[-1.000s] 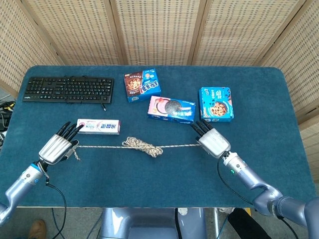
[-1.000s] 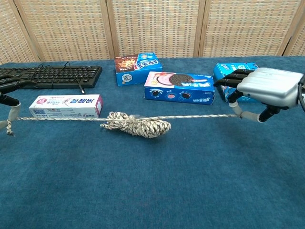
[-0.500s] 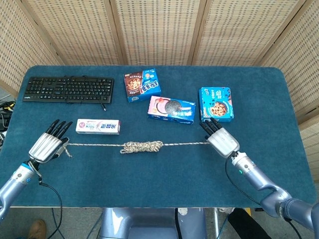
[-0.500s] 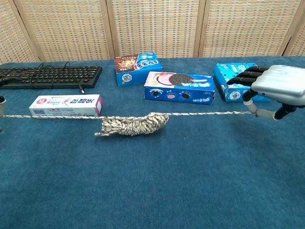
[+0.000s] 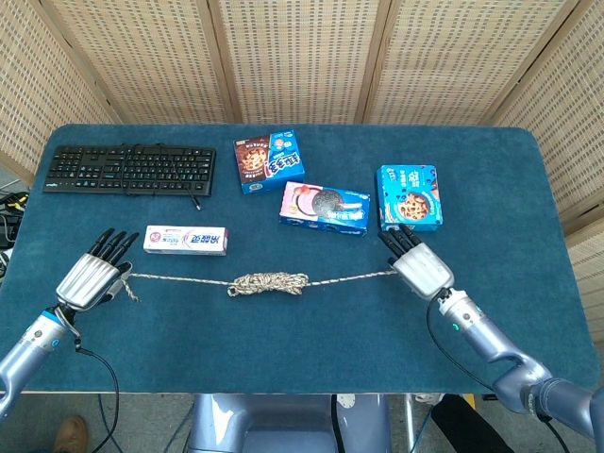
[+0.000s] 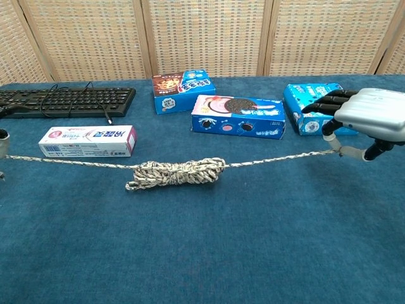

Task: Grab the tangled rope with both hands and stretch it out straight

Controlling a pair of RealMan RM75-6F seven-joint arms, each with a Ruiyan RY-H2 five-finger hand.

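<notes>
1. Rope [image 5: 269, 281], speckled white and brown, lies across the near middle of the blue table [image 5: 302, 359]. Its two ends run out sideways to the hands, and a bunched coil sits at its middle, resting on the cloth.

2. Left hand [image 5: 90, 276] is near the table's left edge. It pinches the rope's left end low at the thumb, with the other fingers [image 5: 111, 243] lying straight and forward; a short frayed tail hangs by it. The chest view shows only a sliver of this hand.

3. Right hand [image 6: 361, 120] holds the other end the same way, the rope pinched under the palm and its dark fingers [image 6: 323, 101] stretched ahead, close to a biscuit box.

4. By my reading, the step in hand is letting go of the rope's ends: both ends are still held and the strands are raised and nearly straight, but the coil is not undone. The next move likely calls for drawing the hands further apart, level and steady, so the coil pays out; a pinch may slip if the coil binds.

5. Further back stands a toothpaste carton [image 5: 186, 240], closed, just behind the left strand.

6. Beyond are three closed snack boxes: a sandwich-biscuit box [image 5: 325, 208], a blue cookie box [image 5: 409, 197] and a brown-and-blue box [image 5: 269, 160]. Their contents cannot be seen.

7. Farthest left lies a black keyboard [image 5: 131, 169].
</notes>
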